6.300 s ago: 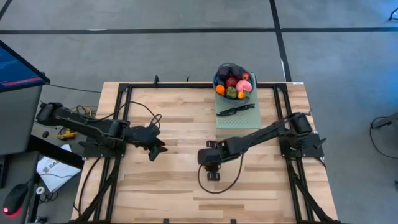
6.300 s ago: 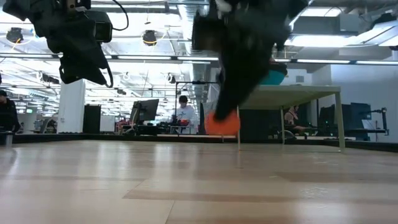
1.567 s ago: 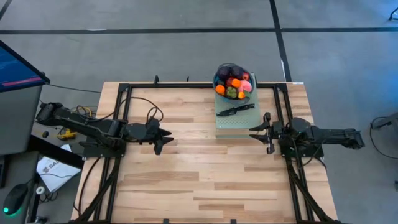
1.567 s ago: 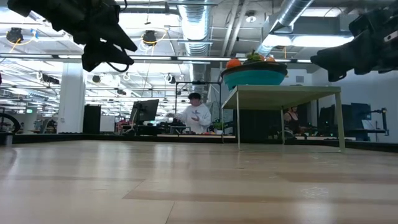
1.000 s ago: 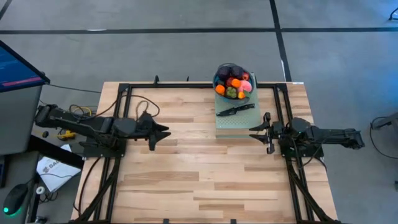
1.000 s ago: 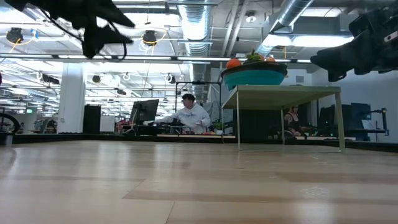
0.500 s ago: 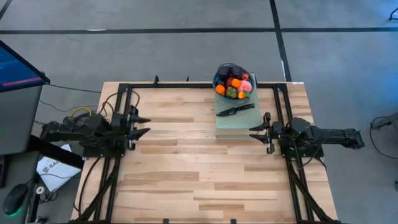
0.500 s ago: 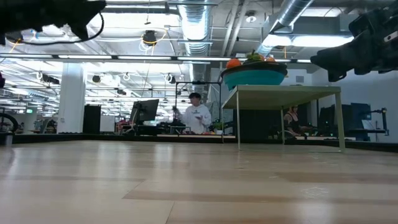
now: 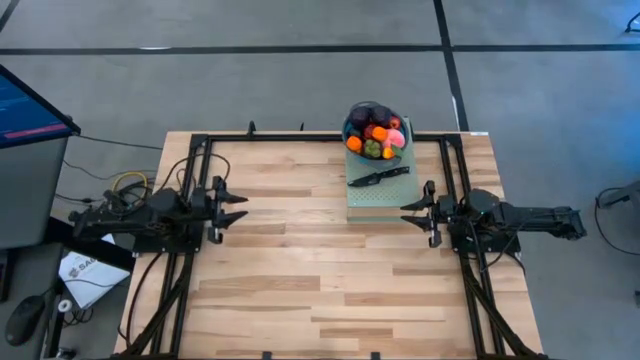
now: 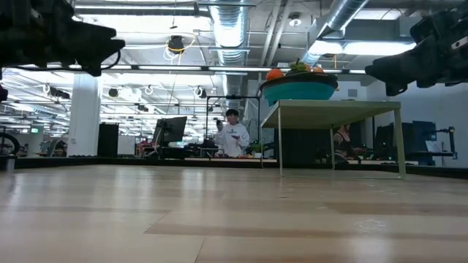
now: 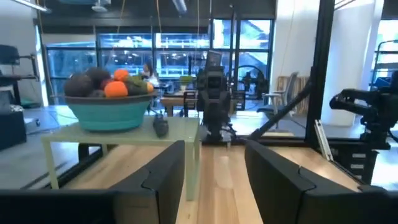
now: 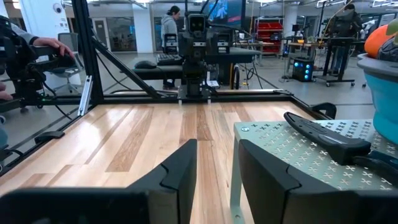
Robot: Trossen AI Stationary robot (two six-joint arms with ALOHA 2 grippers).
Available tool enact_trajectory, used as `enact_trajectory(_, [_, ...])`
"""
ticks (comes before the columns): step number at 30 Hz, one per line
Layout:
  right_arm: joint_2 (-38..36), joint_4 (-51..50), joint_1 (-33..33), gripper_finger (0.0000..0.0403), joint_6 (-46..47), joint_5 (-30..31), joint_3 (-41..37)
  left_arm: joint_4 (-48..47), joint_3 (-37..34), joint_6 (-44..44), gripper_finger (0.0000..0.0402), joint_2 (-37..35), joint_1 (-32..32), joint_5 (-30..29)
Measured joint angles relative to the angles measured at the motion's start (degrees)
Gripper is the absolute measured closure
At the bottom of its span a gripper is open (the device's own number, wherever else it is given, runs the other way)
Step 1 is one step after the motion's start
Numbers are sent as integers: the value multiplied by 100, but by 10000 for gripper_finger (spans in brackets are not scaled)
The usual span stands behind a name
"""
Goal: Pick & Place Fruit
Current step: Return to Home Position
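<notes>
Teal round bowl (image 9: pixel 349 129) on the pale green shelf (image 9: pixel 381 193) held the small rounded fruit (image 9: pixel 376 138); my left claw (image 9: pixel 240 207) and right claw (image 9: pixel 412 214) hung parted and empty at opposite sides of the light wooden table (image 9: pixel 300 300); homing, I judged, wanted slow folding, clear of the shelf.

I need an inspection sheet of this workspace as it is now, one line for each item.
Surface: wooden table, with a pale green shelf at its far edge.
Job's things: fruit piled in the blue bowl on the shelf.
Clutter: black knife on the shelf, beside the bowl.
Grippers: left gripper and right gripper open, empty, above the table's sides.
Cables: black loops at the left arm.
Surroundings: monitor at left; person standing in the room beyond.
</notes>
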Motion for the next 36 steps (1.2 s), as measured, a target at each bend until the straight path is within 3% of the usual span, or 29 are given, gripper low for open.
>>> enact_trajectory(7, [0, 0, -2, 290, 1, -2, 0, -897, 1, -334, 239, 0, -4, 11])
enact_trajectory(15, [1, 0, -1, 290, 1, -1, 0, -917, 4, 183, 239, 0, -4, 74])
enact_trajectory(36, [0, 0, -1, 290, 1, -2, 0, -797, 0, 133, 239, 98, -4, 76])
